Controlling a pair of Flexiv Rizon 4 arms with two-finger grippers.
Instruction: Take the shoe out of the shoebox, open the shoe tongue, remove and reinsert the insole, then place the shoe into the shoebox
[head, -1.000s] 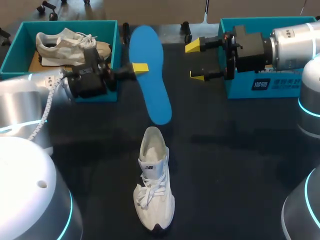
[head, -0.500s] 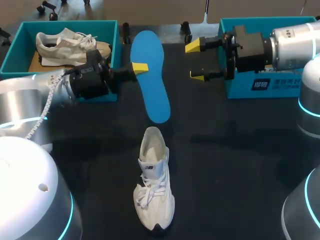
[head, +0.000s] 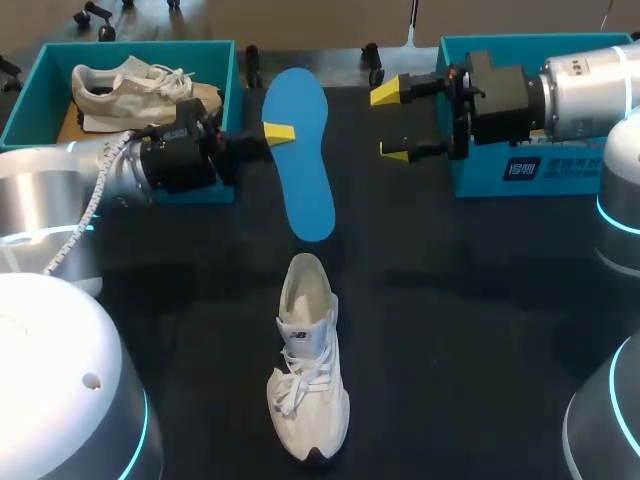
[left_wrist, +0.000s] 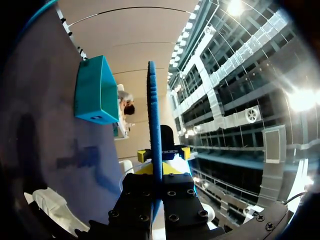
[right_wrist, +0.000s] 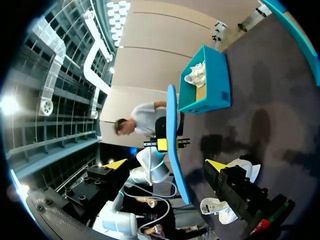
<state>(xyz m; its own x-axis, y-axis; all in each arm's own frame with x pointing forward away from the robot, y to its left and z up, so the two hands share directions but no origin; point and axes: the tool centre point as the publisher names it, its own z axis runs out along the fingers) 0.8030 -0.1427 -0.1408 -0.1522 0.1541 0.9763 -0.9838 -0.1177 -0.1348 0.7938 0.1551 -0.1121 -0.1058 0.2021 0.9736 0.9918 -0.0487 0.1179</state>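
The left end effector (head: 280, 133) stays clamped on the edge of the blue insole (head: 305, 160), held clear of the desk (head: 450, 300). Over the past second the insole has swung slightly straighter, its far tip easing back from the white shoe (head: 308, 370) just beyond (heel opening facing it). Removal looks complete, and reinsertion appears next. Opposite, the right end effector (head: 390, 122) waits, fingers apart and holding nothing. Farther off, a teal shoebox (head: 225, 70) flanks the left arm and a second shoebox (head: 480, 170) flanks the right.

The insole (head: 305, 160) is blue, the shoe (head: 308, 380) white, the shoebox (head: 480, 175) teal, the table (head: 460, 300) black.
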